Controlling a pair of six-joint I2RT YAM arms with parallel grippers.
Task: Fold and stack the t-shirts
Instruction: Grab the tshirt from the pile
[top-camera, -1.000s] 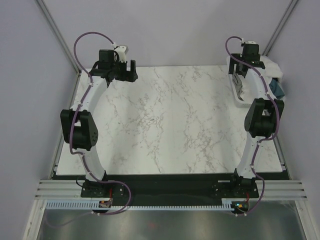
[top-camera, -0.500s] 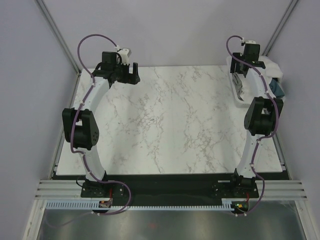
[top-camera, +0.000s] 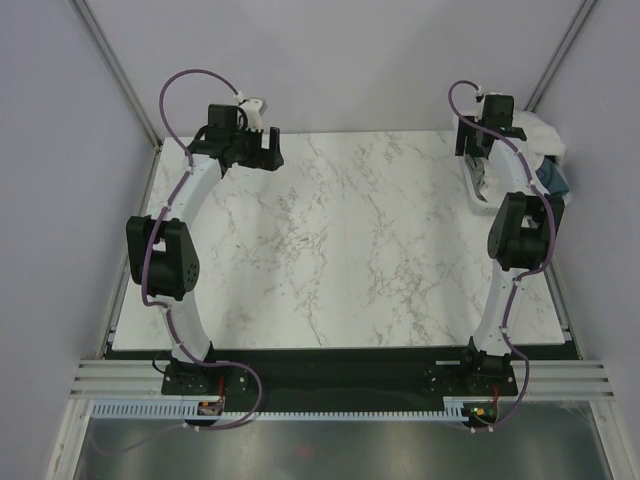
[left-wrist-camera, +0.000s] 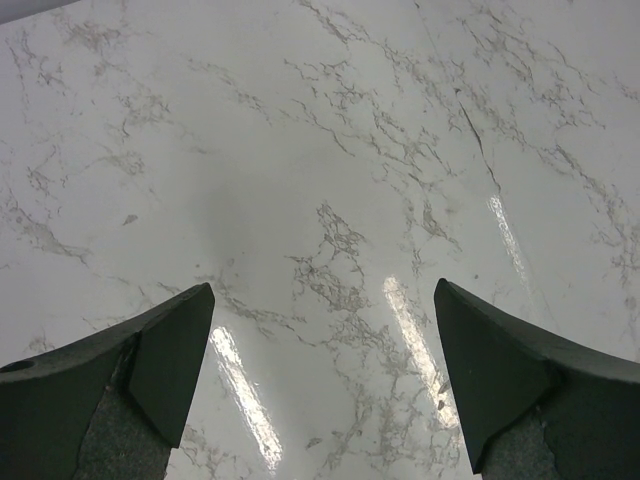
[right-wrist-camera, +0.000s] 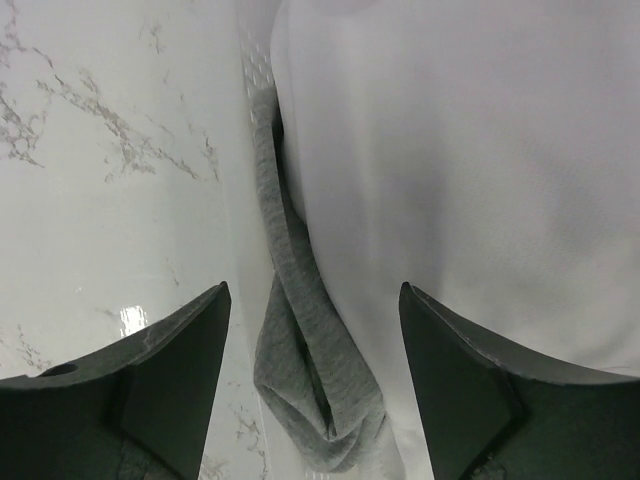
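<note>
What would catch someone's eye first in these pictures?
The big white t-shirt heaped at the far right corner, with a twisted strip of grey t-shirt beside it, right below the open right tool. Then the wide marble table, with the left tool open above its far left.

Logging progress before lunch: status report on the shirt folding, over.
Left claw open over marble table. Right claw open above grey t-shirt, white t-shirt beside. Nothing blocking.

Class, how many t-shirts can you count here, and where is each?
3: a white t-shirt heaped at the far right, a grey t-shirt hanging along its left edge, a teal-blue t-shirt on its near side. More may be hidden.
</note>
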